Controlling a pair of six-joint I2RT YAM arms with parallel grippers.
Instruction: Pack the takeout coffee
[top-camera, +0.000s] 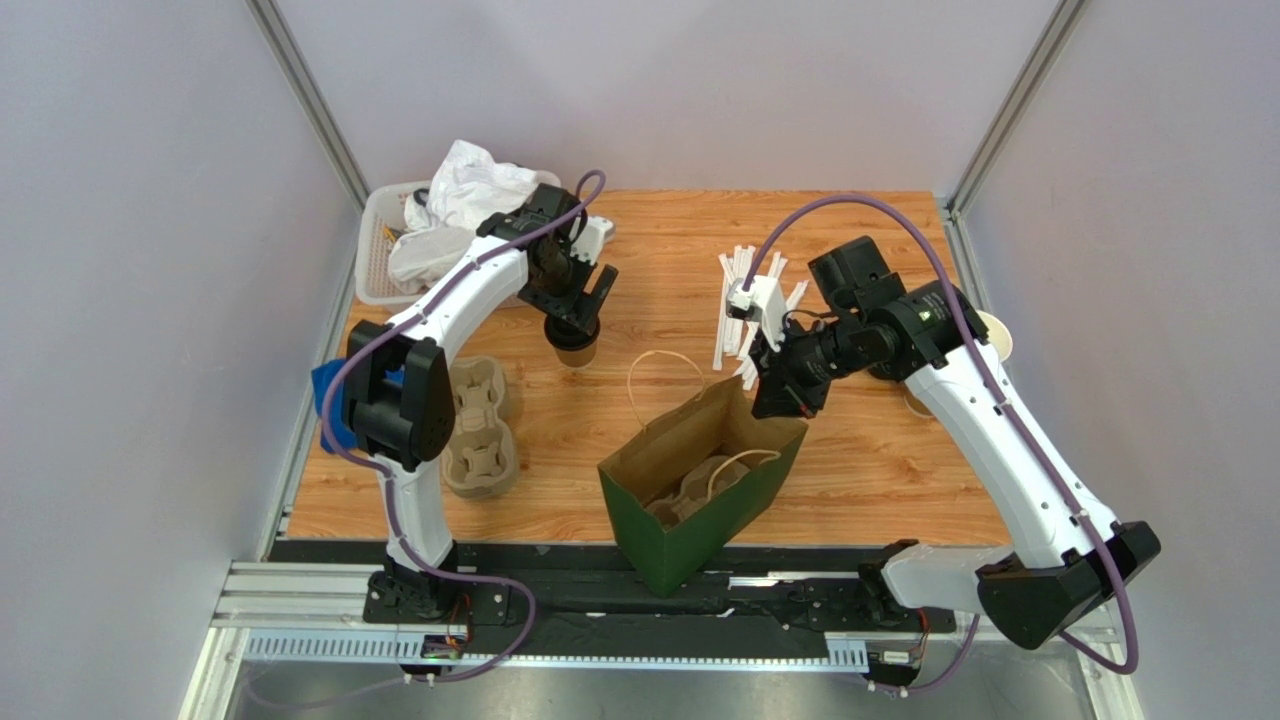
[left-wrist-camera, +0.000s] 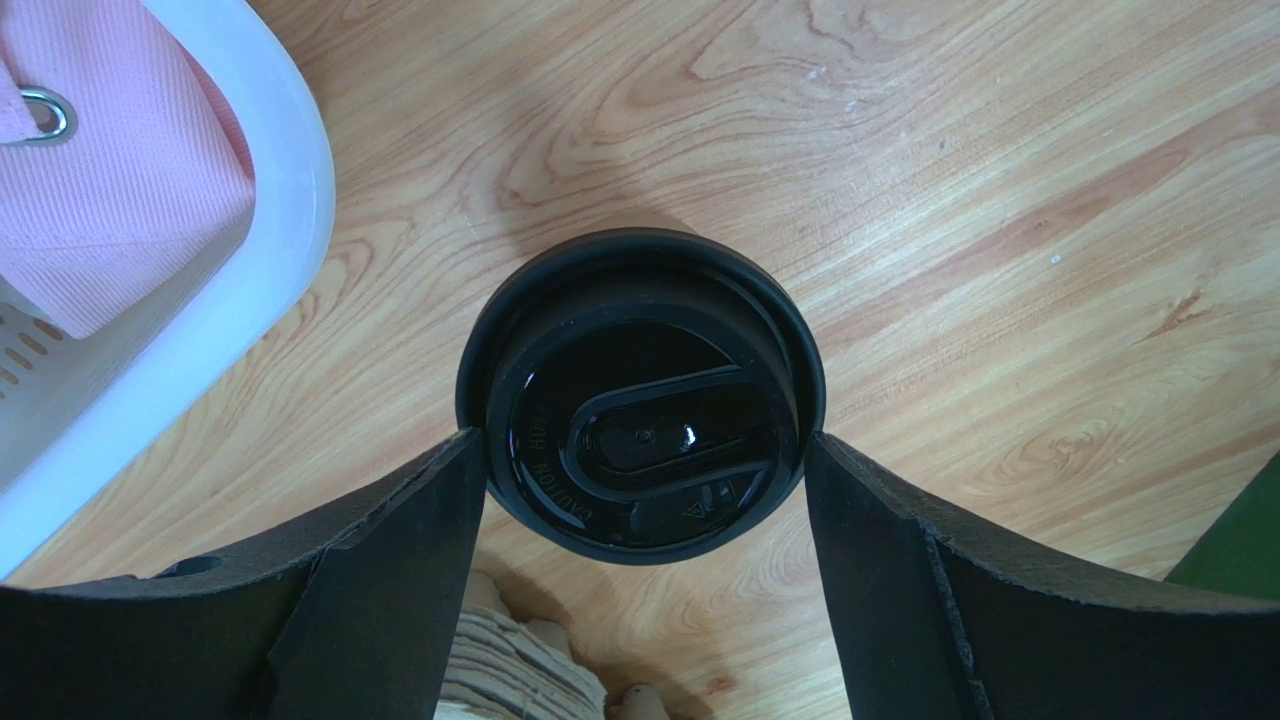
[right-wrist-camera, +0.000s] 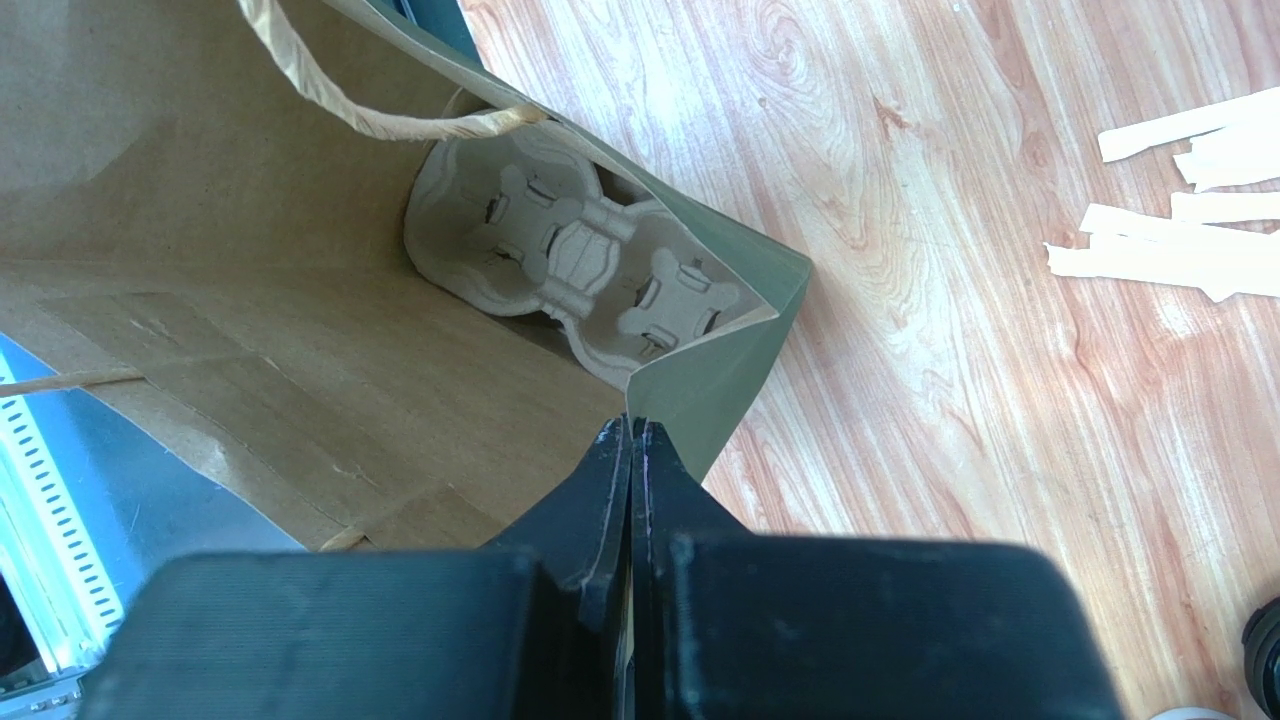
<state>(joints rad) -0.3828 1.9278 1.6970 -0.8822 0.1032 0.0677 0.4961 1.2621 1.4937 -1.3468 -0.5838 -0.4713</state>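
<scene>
Table: we are looking down on a wooden top (top-camera: 872, 450) that is carrying everything below.
Bag: a green paper bag (top-camera: 706, 525) is standing open at the near edge, between the two arms. One string handle is arching up over its far rim and the other is drooping into the mouth.
Basket: a white basket (top-camera: 376, 248) is sitting at the far left corner, holding a crumpled cloth (top-camera: 473, 188), near the coffee cup (top-camera: 573, 350).
Trays: what we are taking for one pulp tray is lying by the left arm's elbow. A second (right-wrist-camera: 579, 278) is lying inside the bag.
Strips: white strips (top-camera: 747, 308) are lying in a loose heap beyond the bag, too overlapped for us to count.
Coffee cup: one, black-lidded, is standing upright on the wood, beyond and left of the bag, apart from it.
Second cup: another cup (top-camera: 995, 333) is peeking from behind the right arm.
Left arm: it is reaching forward, with the left gripper (top-camera: 577, 318) pointing down over the coffee cup. Its fingers are spread wide either side of the lid, and we cannot tell whether they are touching it.
Right arm: it is bending inward, with the right gripper (right-wrist-camera: 631, 450) pinching the bag's rim.
</scene>
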